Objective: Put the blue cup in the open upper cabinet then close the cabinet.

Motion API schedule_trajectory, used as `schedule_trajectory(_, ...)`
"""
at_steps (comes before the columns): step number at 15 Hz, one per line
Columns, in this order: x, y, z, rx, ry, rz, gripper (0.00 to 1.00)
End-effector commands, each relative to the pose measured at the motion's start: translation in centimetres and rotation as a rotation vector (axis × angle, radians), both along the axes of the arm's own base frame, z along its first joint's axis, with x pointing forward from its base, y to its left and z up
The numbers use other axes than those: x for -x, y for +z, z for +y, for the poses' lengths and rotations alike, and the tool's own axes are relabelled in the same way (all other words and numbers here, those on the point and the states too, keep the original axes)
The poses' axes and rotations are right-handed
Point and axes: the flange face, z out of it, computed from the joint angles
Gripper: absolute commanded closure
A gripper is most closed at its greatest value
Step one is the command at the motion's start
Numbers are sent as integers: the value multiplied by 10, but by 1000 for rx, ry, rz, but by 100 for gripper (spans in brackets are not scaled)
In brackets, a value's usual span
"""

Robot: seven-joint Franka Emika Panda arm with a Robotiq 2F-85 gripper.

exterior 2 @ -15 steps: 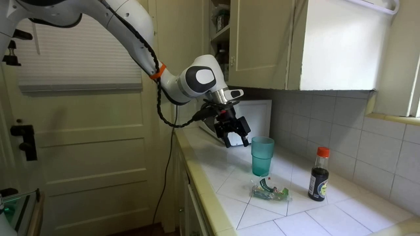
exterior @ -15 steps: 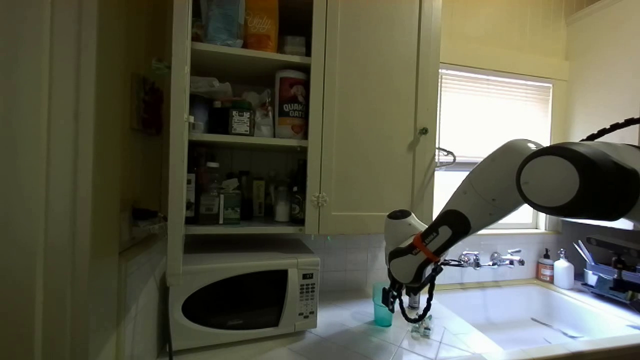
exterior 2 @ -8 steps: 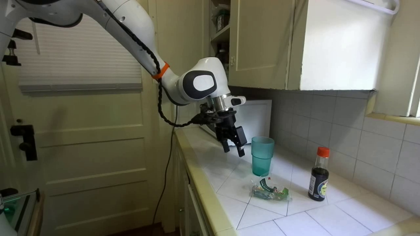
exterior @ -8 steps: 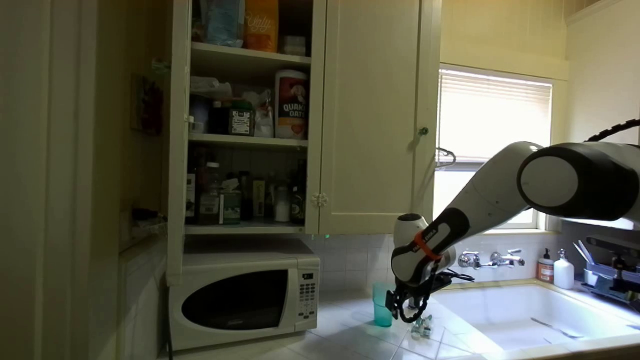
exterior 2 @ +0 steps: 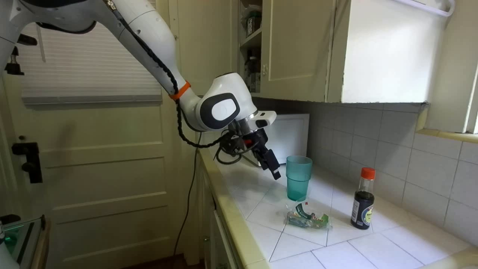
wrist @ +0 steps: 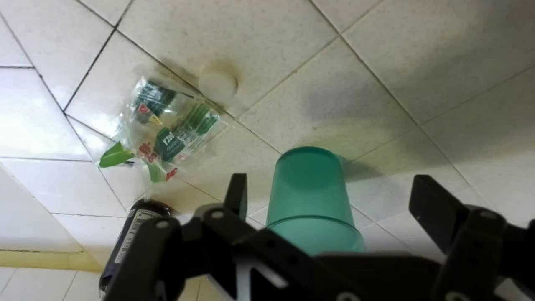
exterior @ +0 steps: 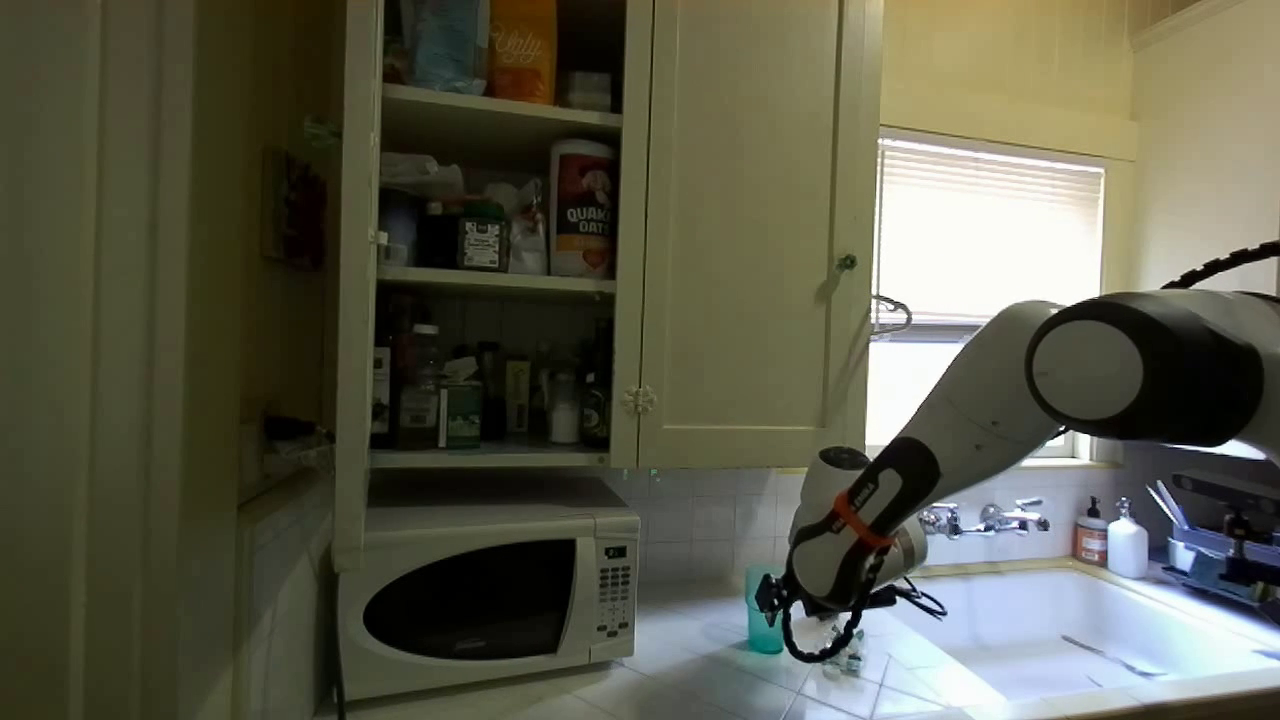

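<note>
The blue cup stands upright on the tiled counter, right of the microwave. It also shows in an exterior view and the wrist view. My gripper is open in the wrist view, its fingers apart on either side of the cup's image, nothing held. In an exterior view the gripper points down toward the cup, with a small gap beside it. In an exterior view the gripper overlaps the cup's upper part. The upper cabinet is open, its shelves crowded; its door appears nearly edge-on at the left.
A plastic wrapper bag and a dark red-capped bottle stand near the cup. The microwave sits below the open cabinet. A knobbed closed cabinet is beside it. The sink lies to the right.
The arm has lowered, and the gripper has turned and tilted toward the cup. Its fingers, seen apart before in an exterior view, now line up there. The cup has not moved.
</note>
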Motion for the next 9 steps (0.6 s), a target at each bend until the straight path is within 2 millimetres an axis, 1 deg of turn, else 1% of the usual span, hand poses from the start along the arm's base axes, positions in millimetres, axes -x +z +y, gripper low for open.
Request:
schedule_trajectory(1,13,-27,-7,-60,-137,-132,0)
schedule_trajectory(4,7,-33,-17,-78,-217,-238,0)
schedule_trajectory(6,-5,-32,-23,-20,-206,-263,0)
schedule_trajectory(8,-19,-32,-23,47,-183,-245,0)
schedule_trajectory(9,-25,-32,-19,85,-162,-229,0)
